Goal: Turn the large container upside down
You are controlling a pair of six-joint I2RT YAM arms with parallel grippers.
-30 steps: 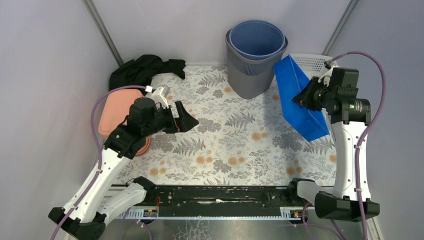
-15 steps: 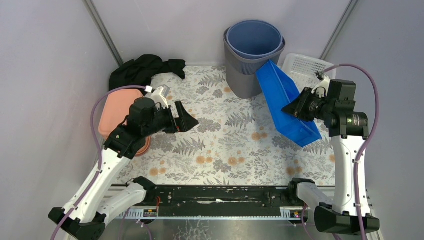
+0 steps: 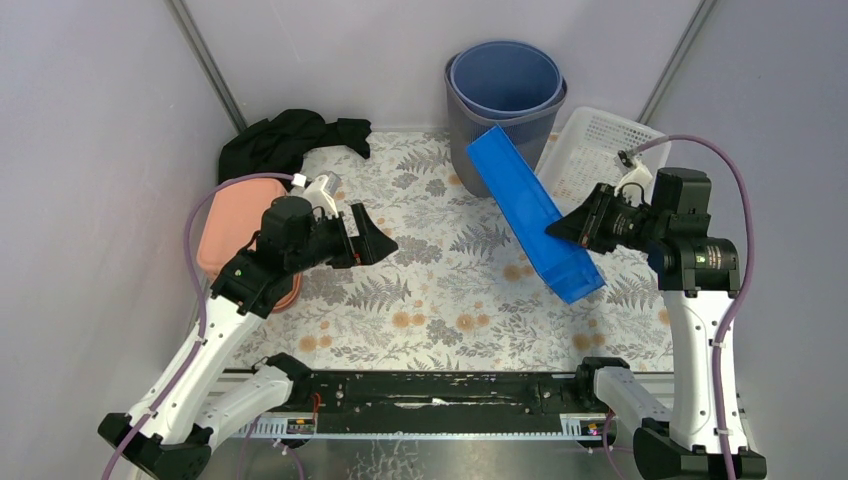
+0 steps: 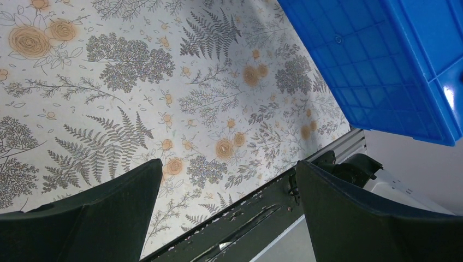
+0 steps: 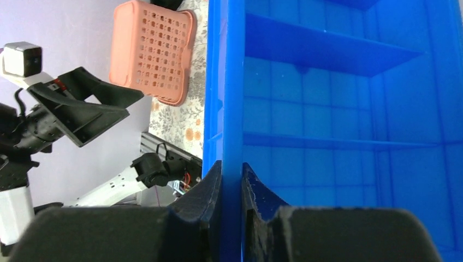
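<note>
Aloft, the blue container tilts steeply.
Right gripper pinches its rim; left gripper gapes wide, holding nothing, over the worktop.

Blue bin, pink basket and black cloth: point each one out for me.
blue bin (image 3: 530, 215), top view, middle of its visible face
pink basket (image 3: 228, 228), top view, bare part beside the arm
black cloth (image 3: 285, 140), top view, centre of the heap

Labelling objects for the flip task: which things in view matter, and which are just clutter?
In the job: blue container, tilted, rim pinched by the right gripper.

Lying about: grey bin with blue bucket inside, white basket, pink basket, black cloth. Left gripper open, holding nothing.
</note>
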